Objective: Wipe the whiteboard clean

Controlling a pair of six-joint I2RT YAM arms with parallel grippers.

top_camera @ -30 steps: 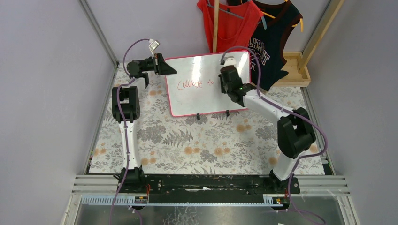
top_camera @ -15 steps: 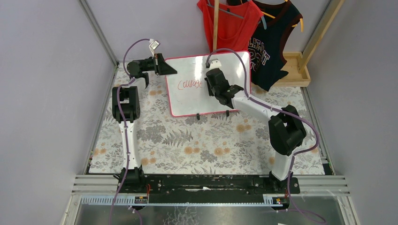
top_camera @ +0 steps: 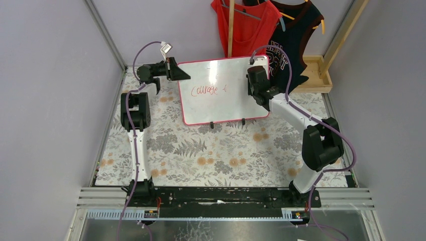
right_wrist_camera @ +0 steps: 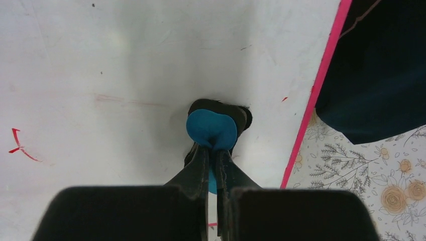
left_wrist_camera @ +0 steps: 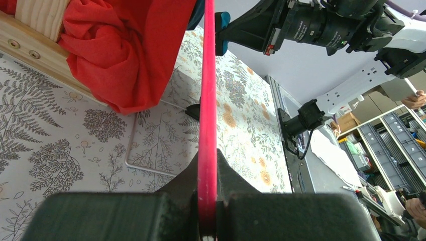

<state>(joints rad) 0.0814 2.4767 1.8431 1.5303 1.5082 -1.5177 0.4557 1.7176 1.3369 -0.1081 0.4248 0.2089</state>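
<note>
Top camera high, near edge, facing down; wrist cameras close on whiteboard (top_camera: 221,105), shared by all.

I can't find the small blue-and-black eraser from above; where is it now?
Right wrist view: the blue-and-black eraser sits clamped in the right pincer, against the glossy white, red-framed whiteboard near its right edge.

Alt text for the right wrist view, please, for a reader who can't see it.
The right gripper holds a blue-and-black eraser pressed against the whiteboard, near its pink frame on the right. A red pen stroke sits at the far left; a dark garment and floral tablecloth show beyond the frame.
</note>
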